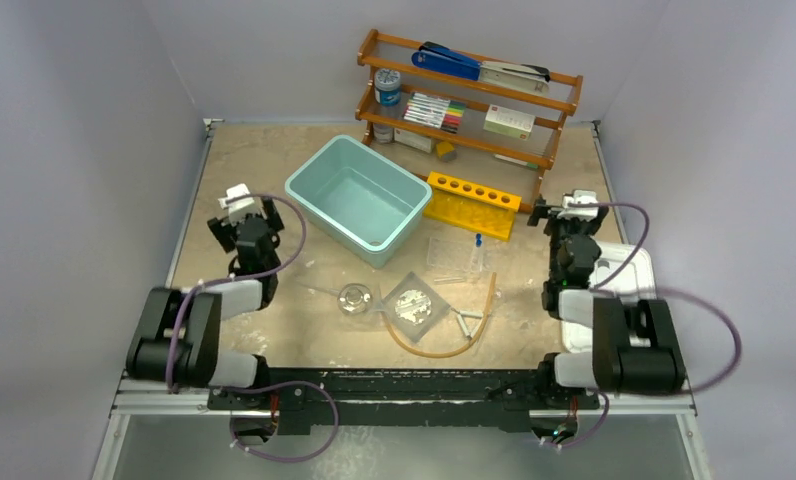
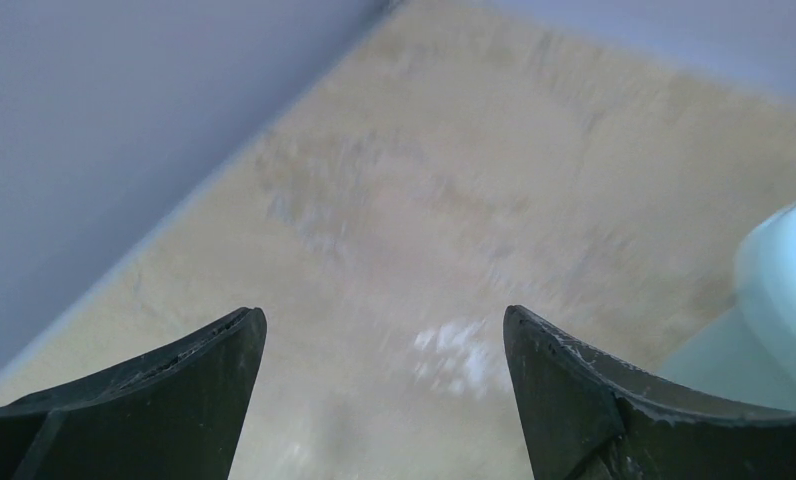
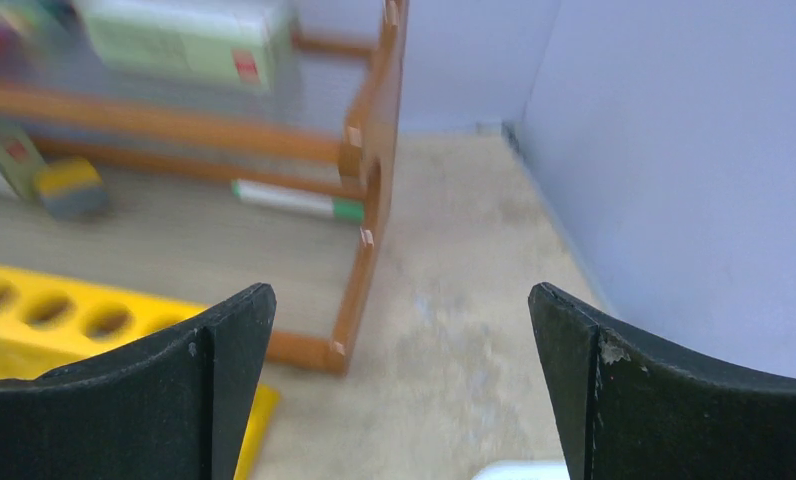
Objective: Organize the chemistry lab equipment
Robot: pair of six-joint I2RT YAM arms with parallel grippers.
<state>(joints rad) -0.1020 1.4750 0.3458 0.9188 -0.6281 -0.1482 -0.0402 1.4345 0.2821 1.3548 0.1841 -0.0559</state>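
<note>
In the top view a round glass flask [image 1: 355,298], a square transparent dish [image 1: 415,303], an amber rubber tube [image 1: 456,346] and a clear Y-connector [image 1: 466,319] lie near the table's front middle. Small clear items [image 1: 457,255] lie behind them. A yellow holed test-tube rack [image 1: 473,203] stands behind those; its end shows in the right wrist view [image 3: 44,315]. My left gripper [image 1: 244,204] is open and empty at the left, above bare table [image 2: 384,320]. My right gripper [image 1: 572,207] is open and empty at the right, beside the rack [image 3: 402,300].
A teal bin [image 1: 357,197] sits left of centre; its edge shows in the left wrist view [image 2: 784,290]. Its white lid [image 1: 614,285] lies under the right arm. A wooden shelf [image 1: 469,95] with markers and a blue stapler stands at the back, and shows in the right wrist view [image 3: 369,180].
</note>
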